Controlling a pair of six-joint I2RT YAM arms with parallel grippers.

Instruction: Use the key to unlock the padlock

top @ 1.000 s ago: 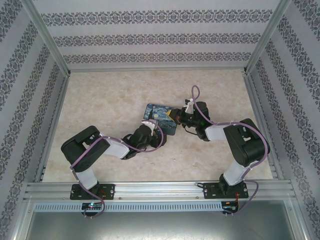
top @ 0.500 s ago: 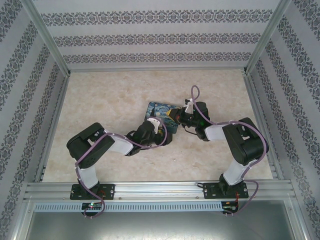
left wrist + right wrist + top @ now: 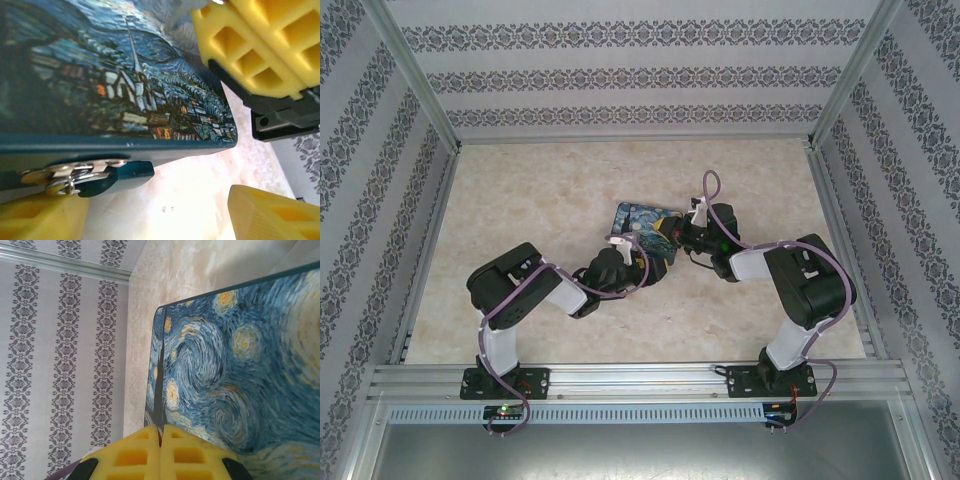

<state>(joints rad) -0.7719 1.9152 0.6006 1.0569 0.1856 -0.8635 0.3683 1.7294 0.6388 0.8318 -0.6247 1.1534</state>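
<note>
The teal-blue padlock [image 3: 112, 177] hangs by its silvery shackle from the metal hasp [image 3: 75, 170] on the front wall of the starry-night box [image 3: 642, 226]. My left gripper [image 3: 150, 217] is open and low at that wall. One yellow finger [image 3: 35, 220] sits just under the padlock and the other [image 3: 275, 215] stands far to the right. My right gripper [image 3: 161, 432] is shut, its tips over the box lid [image 3: 240, 365] at the right corner [image 3: 670, 232]. A thin pale sliver shows between its pads. I cannot tell whether it is the key.
The box lies slanted mid-table on the pale marble top [image 3: 540, 200]. Patterned walls [image 3: 620, 80] and aluminium rails [image 3: 640, 375] enclose the table. In the left wrist view the right gripper's yellow fingers [image 3: 255, 45] hang above the box's corner.
My left arm has swung right and carried its open gripper closer in against the box's near wall. The right arm has stayed still and the box has shifted slightly away from me and to the right.
</note>
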